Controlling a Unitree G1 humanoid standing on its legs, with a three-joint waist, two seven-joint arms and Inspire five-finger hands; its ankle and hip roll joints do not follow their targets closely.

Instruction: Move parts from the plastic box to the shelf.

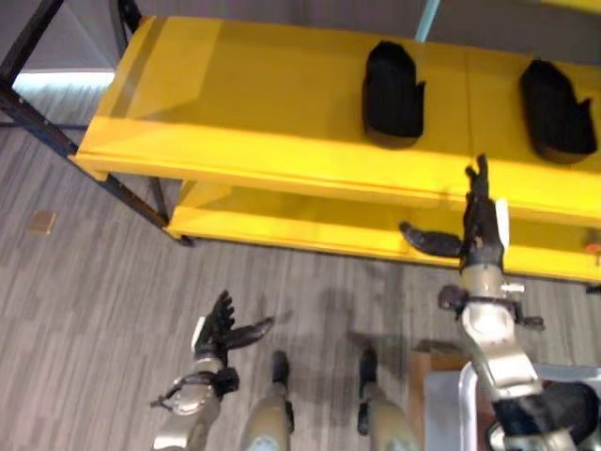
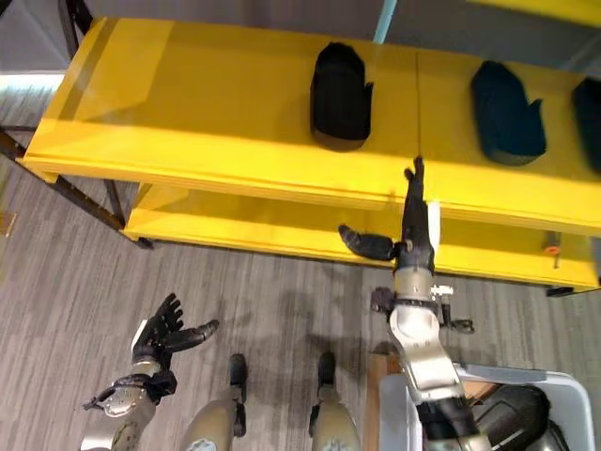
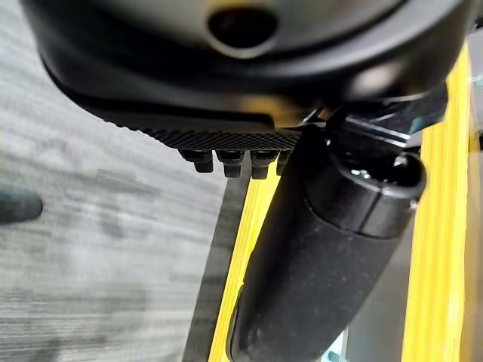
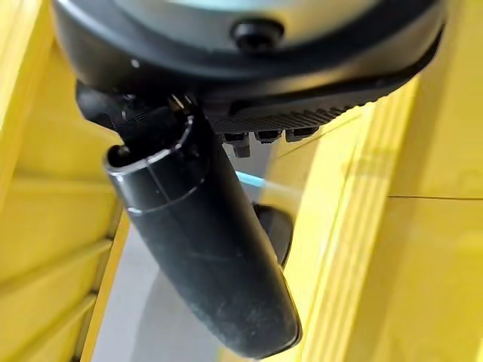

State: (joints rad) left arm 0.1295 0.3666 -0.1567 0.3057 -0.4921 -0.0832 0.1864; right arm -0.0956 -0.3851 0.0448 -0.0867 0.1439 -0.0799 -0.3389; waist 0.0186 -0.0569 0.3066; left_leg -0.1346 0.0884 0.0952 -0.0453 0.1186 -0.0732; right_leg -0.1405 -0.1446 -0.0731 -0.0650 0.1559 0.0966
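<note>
Left eye view: my right hand (image 1: 479, 230) is raised in front of the yellow shelf (image 1: 263, 103), fingers (image 1: 479, 183) straight and pointing up at the front edge of the top board, thumb out to the side, holding nothing. Two black parts sit on the top board: nearer part (image 1: 392, 94) up and to the left of the fingertips, well apart from them; second part (image 1: 557, 108) further right, also apart. My left hand (image 1: 223, 329) hangs low over the grey floor (image 1: 84, 291), fingers spread wide, empty. A white plastic box (image 1: 467, 395) shows at the lower right, beside my right forearm. The lower shelf board (image 1: 310, 221) runs behind the right hand.

Right eye view: same layout. Right hand fingers end just at the top board's front lip, not touching any part. A third black part (image 2: 592, 122) shows at the right edge of the board. Inside the plastic box I can see a dark part (image 2: 512, 418). The left half of the top board is bare yellow, plenty of room.

Left wrist view: thumb (image 3: 317, 256) sticks out straight, fingertips in a short row, nothing between them; floor and yellow shelf edges beyond.

Right wrist view: thumb (image 4: 204, 249) extended, hand empty, yellow boards on both sides, a dark part (image 4: 275, 230) just past the thumb.
</note>
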